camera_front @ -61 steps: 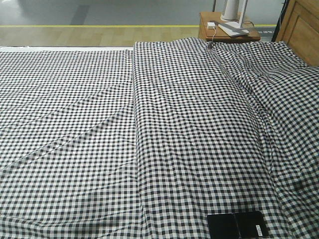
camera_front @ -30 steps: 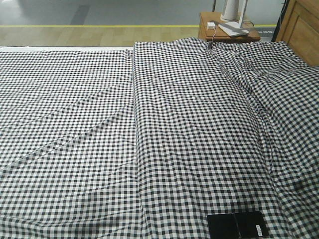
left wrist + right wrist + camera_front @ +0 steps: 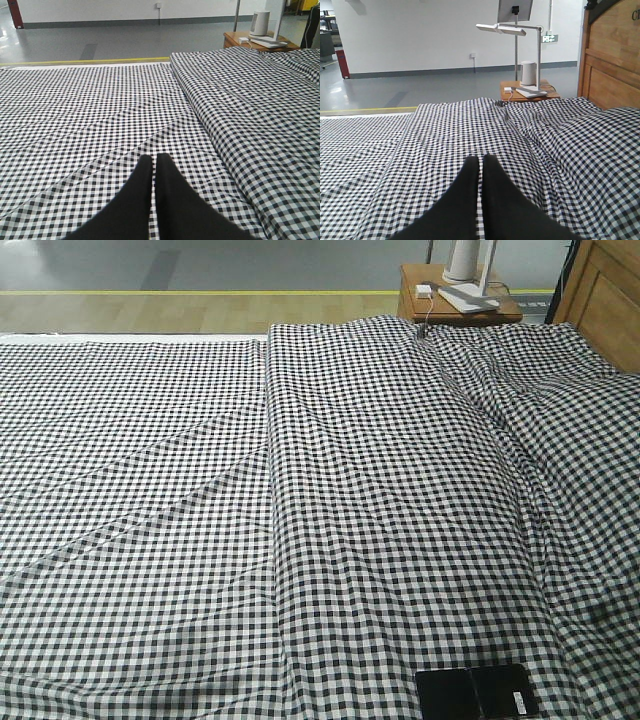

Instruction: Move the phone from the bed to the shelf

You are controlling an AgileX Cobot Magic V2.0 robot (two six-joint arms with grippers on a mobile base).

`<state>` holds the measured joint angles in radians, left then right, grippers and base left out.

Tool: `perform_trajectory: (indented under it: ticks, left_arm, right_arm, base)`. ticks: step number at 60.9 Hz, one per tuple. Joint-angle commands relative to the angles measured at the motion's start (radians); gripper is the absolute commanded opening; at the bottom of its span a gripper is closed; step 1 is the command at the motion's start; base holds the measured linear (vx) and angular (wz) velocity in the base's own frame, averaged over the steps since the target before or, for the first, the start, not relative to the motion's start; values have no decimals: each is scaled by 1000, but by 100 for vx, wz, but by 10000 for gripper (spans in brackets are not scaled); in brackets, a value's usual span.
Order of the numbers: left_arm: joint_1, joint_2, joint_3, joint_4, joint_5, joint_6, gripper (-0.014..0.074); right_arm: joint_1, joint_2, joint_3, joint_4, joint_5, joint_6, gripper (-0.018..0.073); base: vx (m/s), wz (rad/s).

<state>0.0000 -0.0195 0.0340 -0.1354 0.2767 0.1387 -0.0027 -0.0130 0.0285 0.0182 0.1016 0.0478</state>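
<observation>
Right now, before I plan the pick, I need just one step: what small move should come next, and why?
Probably open the right pincer and bring it toward the phone. The phone lies flat on the bed at the front view's near right edge, outside both wrist views. The right pincer is shut and empty, as is the left pincer.

Nightstand (image 3: 410, 302): standing in the far right background, carrying a white cylinder (image 3: 528, 73) and a white lamp (image 3: 538, 55).
Headboard (image 3: 612, 60): wooden, rising at right.
Yellow line (image 3: 200, 292): running across grey floor (image 3: 395, 92).
</observation>
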Motion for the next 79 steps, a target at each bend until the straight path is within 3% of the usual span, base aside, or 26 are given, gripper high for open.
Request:
perform_trajectory:
  ticks: [1, 28, 47, 67, 79]
  left_arm:
    - [-4, -7, 2, -10, -73, -4, 1]
    - [-4, -7, 2, -10, -73, -4, 1]
    - [-4, -7, 2, -10, -73, -4, 1]
    - [-4, -7, 2, -10, -73, -4, 1]
    - [-4, -7, 2, -10, -73, -4, 1]
  right_arm:
    - [-5, 2, 6, -4, -81, -4, -4]
    - [-5, 2, 6, -4, -96, -4, -4]
    - [-5, 2, -5, -4, -437, -10, -4]
    - [-5, 77, -283, -4, -442, -113, -4]
    - [-5, 221, -484, -4, -374, -107, -4]
  base:
    - [0, 0]
    - [0, 0]
    - [0, 0]
    - [0, 0]
    - [0, 0]
